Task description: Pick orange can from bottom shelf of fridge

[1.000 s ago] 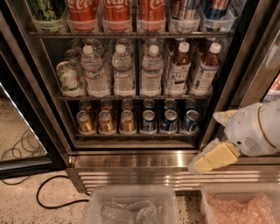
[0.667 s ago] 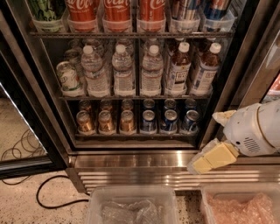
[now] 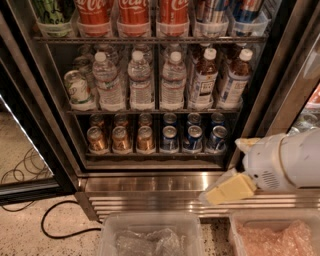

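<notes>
The fridge stands open in front of me, with a ribbed steel base. On its bottom shelf, orange cans fill the left half in rows; the front ones are at left, middle and right. Small blue cans fill the right half. My gripper is on the white arm at the right. It hangs outside the fridge, in front of the steel base, below and to the right of the blue cans. It holds nothing.
Water bottles and tea bottles fill the rack above; tall red cola cans stand higher up. Two clear plastic bins sit on the floor in front. A black cable lies at the left.
My gripper has shifted slightly left and down in front of the steel base. The cans and bottles have not moved.
</notes>
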Robot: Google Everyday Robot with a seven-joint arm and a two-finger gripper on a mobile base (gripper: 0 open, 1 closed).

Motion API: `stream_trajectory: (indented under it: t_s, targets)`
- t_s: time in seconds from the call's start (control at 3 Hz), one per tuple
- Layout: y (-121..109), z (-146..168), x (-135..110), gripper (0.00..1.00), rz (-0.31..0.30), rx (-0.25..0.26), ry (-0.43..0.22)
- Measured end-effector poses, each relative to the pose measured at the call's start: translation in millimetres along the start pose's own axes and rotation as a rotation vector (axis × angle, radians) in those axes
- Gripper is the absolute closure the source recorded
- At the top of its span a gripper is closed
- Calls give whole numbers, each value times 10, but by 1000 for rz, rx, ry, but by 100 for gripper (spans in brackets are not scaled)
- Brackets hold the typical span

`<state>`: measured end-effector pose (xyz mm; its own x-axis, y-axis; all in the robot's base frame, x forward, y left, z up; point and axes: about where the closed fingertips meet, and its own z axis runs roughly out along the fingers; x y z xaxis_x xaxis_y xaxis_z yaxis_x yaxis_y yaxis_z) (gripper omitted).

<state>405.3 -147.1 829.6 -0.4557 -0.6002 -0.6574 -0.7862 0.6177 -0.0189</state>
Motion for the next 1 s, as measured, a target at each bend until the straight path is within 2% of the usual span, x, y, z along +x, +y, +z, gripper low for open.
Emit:
stream_trajectory:
  t_s: [0.67, 1.0]
  targets:
    - [496, 1003, 536, 0, 211, -35, -82]
    - [617, 1503, 764, 0, 289, -45, -80]
